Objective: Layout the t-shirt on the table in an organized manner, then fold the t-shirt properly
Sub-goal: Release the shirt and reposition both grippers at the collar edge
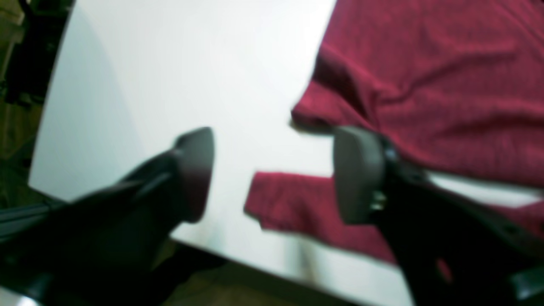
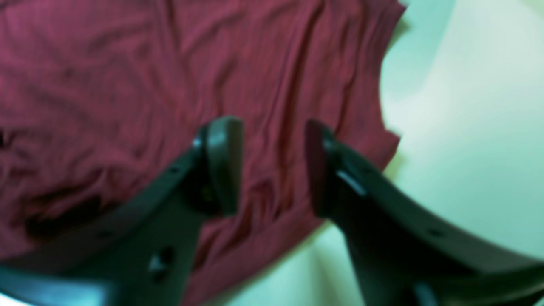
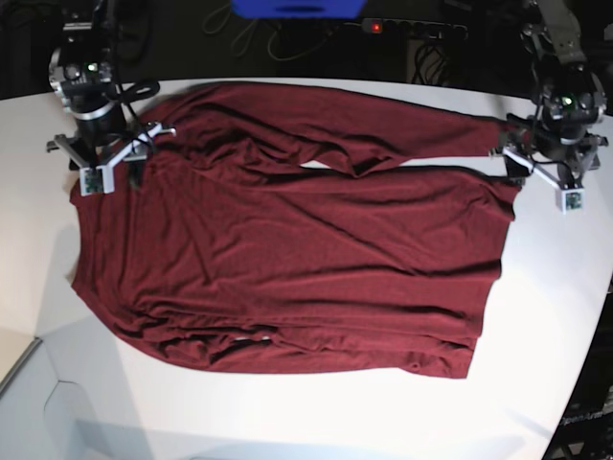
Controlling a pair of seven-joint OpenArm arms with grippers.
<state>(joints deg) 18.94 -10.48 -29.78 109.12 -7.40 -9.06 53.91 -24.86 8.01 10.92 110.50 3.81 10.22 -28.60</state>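
Shirt: one dark maroon t-shirt (image 3: 287, 259) spread on the white tabletop (image 3: 536, 364), long axis running across the base view.
Left gripper (image 1: 272, 174): jaws apart, empty, over the shirt's edge at a cuff.
Right gripper (image 2: 272, 165): jaws apart, empty, directly above cloth.
Nearer arm: cannot tell; each hangs over its own far corner.
Count: one shirt, two arms.

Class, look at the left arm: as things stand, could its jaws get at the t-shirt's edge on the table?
Probably yes. The left gripper hangs open well above the t-shirt, a cloth end lies below its jaws, and nothing else sits on the table there.
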